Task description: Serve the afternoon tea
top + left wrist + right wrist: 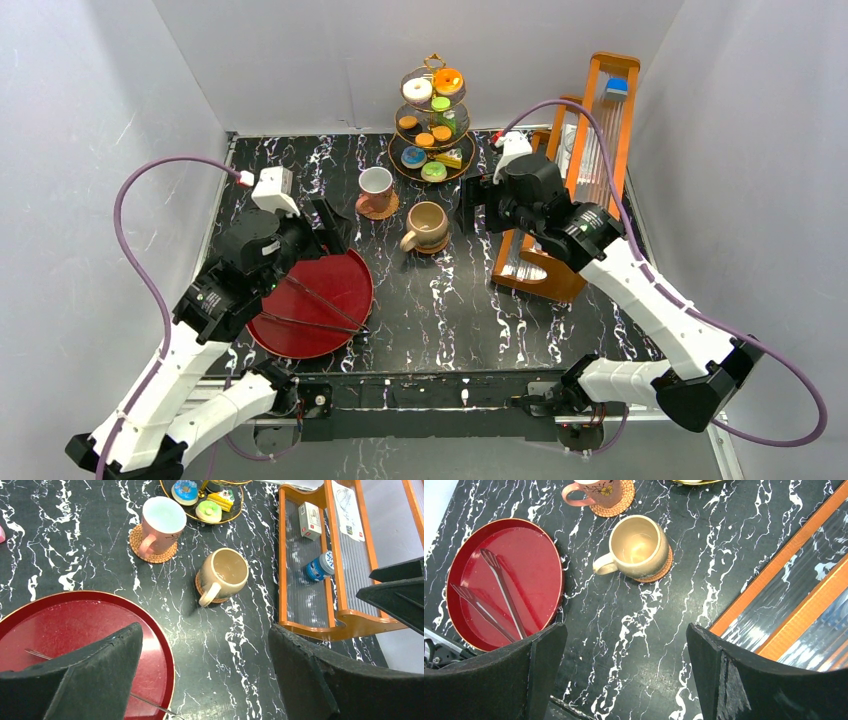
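Serving looks about done: pastries [433,140] sit on the gold stand [392,160] at top centre. Pink mug [376,185] and beige mug [428,225] are each on a coaster [165,557], mid-desk [440,300]. Left claw [204,629] and right claw [625,627] are both spread apart and empty. Next move is probably to pull clear. Tongs [320,300] lie in the red tray [345,270] at lower left. The orange rack [600,130] crowds the right arm.

Pastries [417,90] on stand [434,62]; mugs [376,185] on coasters [387,211] (tongs [325,303] in tray [345,272])
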Robot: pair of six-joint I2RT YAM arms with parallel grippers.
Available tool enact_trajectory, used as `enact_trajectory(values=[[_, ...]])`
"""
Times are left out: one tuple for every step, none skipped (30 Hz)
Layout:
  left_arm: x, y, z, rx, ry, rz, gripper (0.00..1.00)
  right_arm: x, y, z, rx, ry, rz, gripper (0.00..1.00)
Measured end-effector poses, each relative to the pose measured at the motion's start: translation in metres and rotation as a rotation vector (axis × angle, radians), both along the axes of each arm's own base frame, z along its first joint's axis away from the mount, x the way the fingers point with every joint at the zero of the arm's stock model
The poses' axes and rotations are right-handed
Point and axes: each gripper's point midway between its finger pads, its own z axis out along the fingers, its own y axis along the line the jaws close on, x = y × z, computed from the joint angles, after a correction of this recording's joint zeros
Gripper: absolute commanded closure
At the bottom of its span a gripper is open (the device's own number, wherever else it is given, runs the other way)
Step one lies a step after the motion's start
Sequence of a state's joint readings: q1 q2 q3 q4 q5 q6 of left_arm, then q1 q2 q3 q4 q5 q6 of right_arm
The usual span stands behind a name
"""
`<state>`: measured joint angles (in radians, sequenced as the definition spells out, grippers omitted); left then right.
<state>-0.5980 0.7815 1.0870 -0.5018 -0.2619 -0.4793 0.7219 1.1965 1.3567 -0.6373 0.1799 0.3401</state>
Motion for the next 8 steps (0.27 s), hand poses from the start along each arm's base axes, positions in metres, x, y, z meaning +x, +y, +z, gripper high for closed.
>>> enact_trajectory(values=[[0.000,-0.001,0.000,0.000,0.001,-0.004,0.07,0.000,0.000,-0.001,0.002,-0.001,0.000,0.01],[0.000,-0.002,-0.001,-0.001,0.004,-0.010,0.07,0.001,0.001,-0.001,0.003,-0.002,-0.001,0.01],[0.000,-0.003,-0.001,-0.002,0.006,-0.014,0.07,0.001,0.001,-0.003,0.002,0.000,-0.001,0.01],[0.000,-0.004,-0.002,-0.002,0.008,-0.019,0.07,0.001,0.001,-0.004,-0.001,0.002,-0.001,0.01],[0.001,-0.006,-0.002,-0.004,0.011,-0.024,0.07,0.001,0.001,-0.006,-0.001,0.003,-0.002,0.01],[0.002,-0.008,-0.003,-0.003,0.014,-0.029,0.07,0.000,0.000,-0.007,-0.003,0.006,-0.002,0.01],[0.002,-0.009,-0.004,-0.003,0.019,-0.034,0.07,0.000,0.000,-0.009,-0.005,0.008,-0.002,0.01],[0.003,-0.011,-0.005,-0.002,0.022,-0.038,0.07,0.000,0.000,-0.009,-0.004,0.009,-0.001,0.01]])
